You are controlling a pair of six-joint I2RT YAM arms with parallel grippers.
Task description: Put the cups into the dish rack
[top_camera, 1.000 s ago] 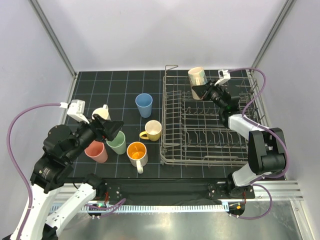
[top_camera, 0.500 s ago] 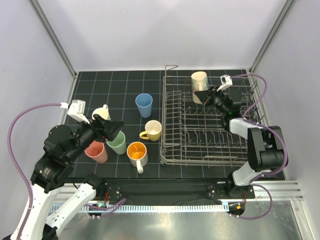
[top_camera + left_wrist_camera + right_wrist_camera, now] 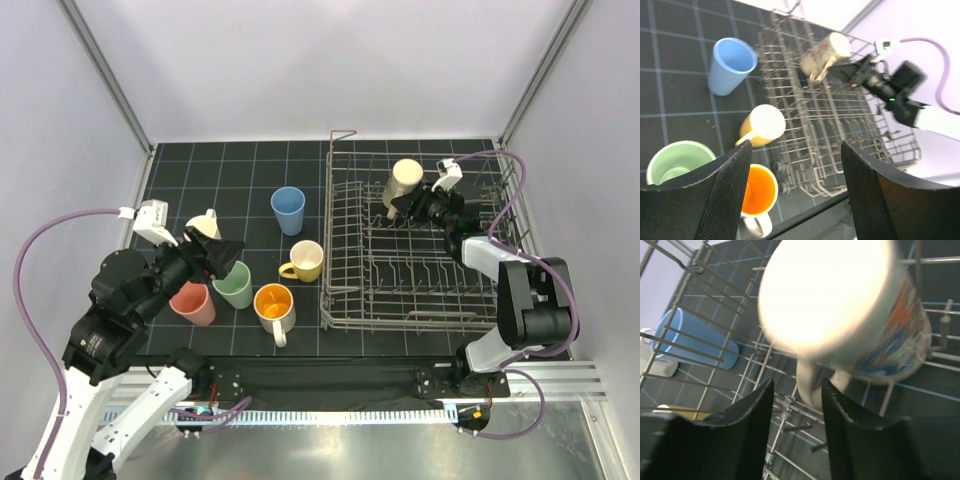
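Placement step: right tool [image 3: 796,385] opens to let go of cream mug's handle, mug inverted on tines in dish rack [image 3: 400,322] rear rows; left tool [image 3: 796,150] gapes empty above pale green cup [image 3: 235,287] on bench [image 3: 200,170].

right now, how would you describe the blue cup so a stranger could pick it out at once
Find the grey wire dish rack on the right of the black mat. Just left of its far half stands the blue cup, upright and apart from the rest. It is the only blue one, with no handle.
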